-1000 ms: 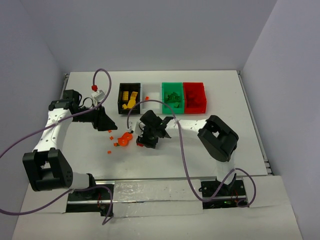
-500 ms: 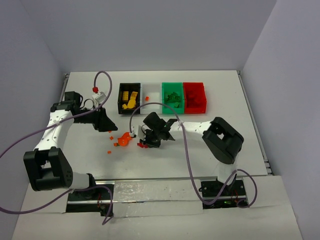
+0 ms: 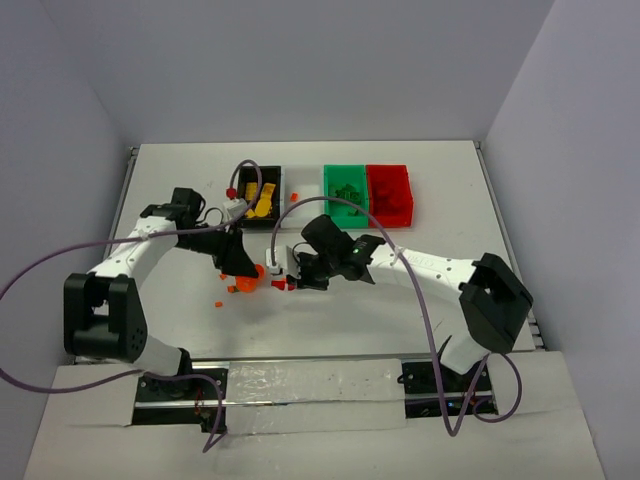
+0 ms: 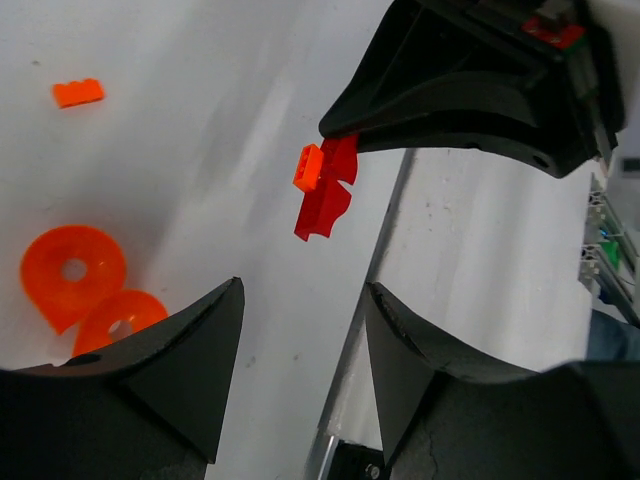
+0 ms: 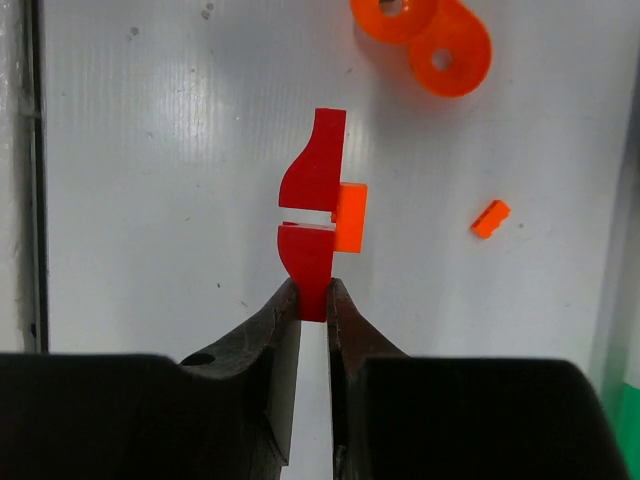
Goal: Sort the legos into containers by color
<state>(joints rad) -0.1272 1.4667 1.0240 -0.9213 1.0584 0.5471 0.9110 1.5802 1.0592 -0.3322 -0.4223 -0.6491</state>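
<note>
My right gripper (image 5: 314,300) is shut on a red lego (image 5: 312,225) with a small orange brick (image 5: 350,216) stuck to its side, held just above the table; the gripper also shows in the top view (image 3: 291,283). My left gripper (image 4: 303,300) is open and empty, facing that red lego (image 4: 325,200) from close by, next to two orange round pieces (image 4: 75,265). In the top view the left gripper (image 3: 246,268) is right beside the orange round pieces (image 3: 250,279). The black bin (image 3: 243,208), white bin (image 3: 305,207), green bin (image 3: 346,212) and red bin (image 3: 390,214) stand in a row behind.
Small orange bricks (image 3: 219,301) lie loose on the table left of the round pieces; one shows in the right wrist view (image 5: 490,218) and one in the left wrist view (image 4: 78,93). The black bin holds yellow pieces (image 3: 262,203). Purple cables arc over both arms.
My left arm has swung right and come in beside the orange round pieces. My right gripper has lifted the red lego up off the table; its elbow has swung out to the right.
</note>
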